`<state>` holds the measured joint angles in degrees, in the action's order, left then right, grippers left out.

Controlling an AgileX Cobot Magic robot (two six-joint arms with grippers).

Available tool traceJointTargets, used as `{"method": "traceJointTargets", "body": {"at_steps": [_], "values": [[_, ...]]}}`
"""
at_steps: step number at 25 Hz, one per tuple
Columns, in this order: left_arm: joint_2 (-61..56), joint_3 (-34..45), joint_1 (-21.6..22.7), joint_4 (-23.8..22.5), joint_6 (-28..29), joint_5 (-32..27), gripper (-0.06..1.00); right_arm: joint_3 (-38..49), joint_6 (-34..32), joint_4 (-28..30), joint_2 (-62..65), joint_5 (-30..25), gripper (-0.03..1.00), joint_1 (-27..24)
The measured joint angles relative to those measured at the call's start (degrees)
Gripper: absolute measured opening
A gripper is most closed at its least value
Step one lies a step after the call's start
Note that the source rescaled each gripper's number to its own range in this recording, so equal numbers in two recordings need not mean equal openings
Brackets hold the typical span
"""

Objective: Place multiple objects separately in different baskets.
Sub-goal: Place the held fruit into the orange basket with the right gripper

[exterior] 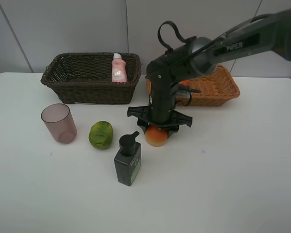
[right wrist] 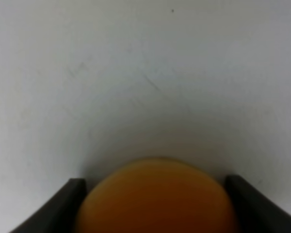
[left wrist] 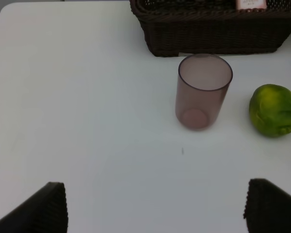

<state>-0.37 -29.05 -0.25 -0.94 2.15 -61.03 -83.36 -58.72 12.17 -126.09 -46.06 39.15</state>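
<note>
My right gripper (exterior: pixel 157 129) reaches down over the red-yellow peach-like fruit (exterior: pixel 156 138) on the table. In the right wrist view the fruit (right wrist: pixel 155 199) fills the gap between the two fingers, and both touch its sides. My left gripper (left wrist: pixel 155 208) is open and empty above bare table, short of the mauve cup (left wrist: pixel 202 92) and the green fruit (left wrist: pixel 274 110). The pink white-capped bottle (exterior: pixel 118 69) stands in the dark brown basket (exterior: pixel 87 90). The dark pump bottle (exterior: pixel 128 160) stands in front. The light tan basket (exterior: pixel 218 90) is partly hidden by the arm. The orange is partly in view in the tan basket.
The cup (exterior: pixel 59 123) and green fruit (exterior: pixel 101 135) stand left of the peach-like fruit, in front of the dark basket. The right arm crosses over the tan basket. The white table (exterior: pixel 233 184) ends at a grey wall behind the baskets.
</note>
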Motion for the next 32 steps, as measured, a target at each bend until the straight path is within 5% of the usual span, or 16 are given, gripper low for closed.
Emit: {"method": "traceJointTargets", "body": {"at_steps": [5,15,32], "values": [[0.0,0.0,0.0,0.0,0.0,0.0,0.95,-2.58,6.68,-0.85,1.81,-4.96,0.41,0.0],[0.0,0.0,0.0,0.0,0.0,0.0,0.95,-14.26,37.06,-6.87,3.9,-23.24,0.41,-2.5],[0.0,0.0,0.0,0.0,0.0,0.0,0.95,-16.43,44.87,-6.51,4.08,-23.51,0.41,-19.2]]}}
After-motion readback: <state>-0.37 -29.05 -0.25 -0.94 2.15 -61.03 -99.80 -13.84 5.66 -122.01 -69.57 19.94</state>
